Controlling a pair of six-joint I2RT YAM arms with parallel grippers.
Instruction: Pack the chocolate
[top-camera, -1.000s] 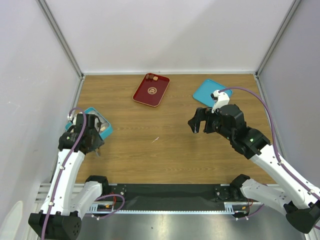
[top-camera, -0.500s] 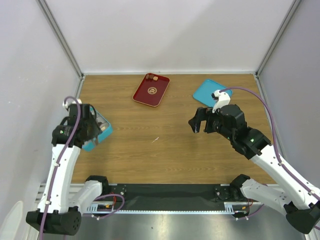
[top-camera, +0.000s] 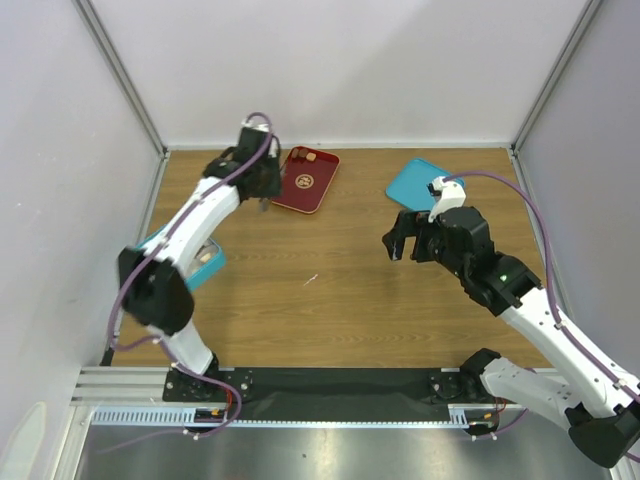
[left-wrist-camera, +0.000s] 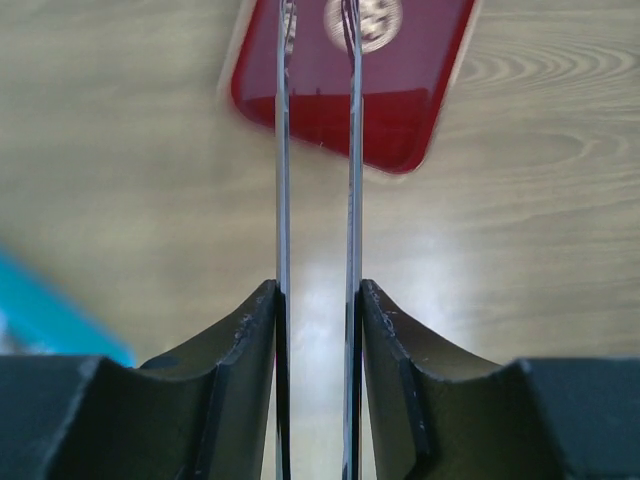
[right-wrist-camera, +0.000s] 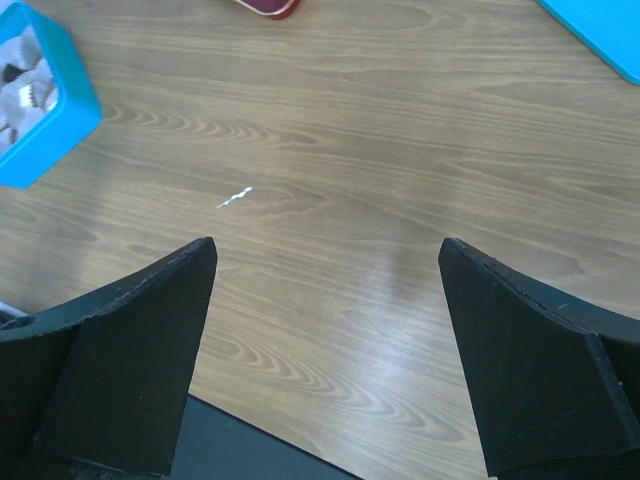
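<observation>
The left gripper (top-camera: 265, 188) hangs at the left edge of the red tray (top-camera: 303, 182). Its fingers (left-wrist-camera: 248, 345) are drawn in to a narrow gap and press on two thin metal blades, a pair of tweezers (left-wrist-camera: 283, 200). In the wrist view the blades run out over the tray, but their tips are blurred and cut off by the top edge, so I cannot tell whether anything sits between them.

The chocolate (top-camera: 306, 156) shows from above only as a few tiny brown and pale specks at the far end of the tray, too small to count. The teal box (top-camera: 207, 262) at the left of the table (top-camera: 330, 300) is half hidden under the left arm. In the right wrist view it is cropped at the corner, showing white crinkled paper and something dark inside.

The right gripper (top-camera: 400, 245) hovers over bare wood, jaws spread wide with nothing between them. Behind it lies a teal lid (top-camera: 415, 180). A small white scrap (right-wrist-camera: 235, 197) lies on the wood.
</observation>
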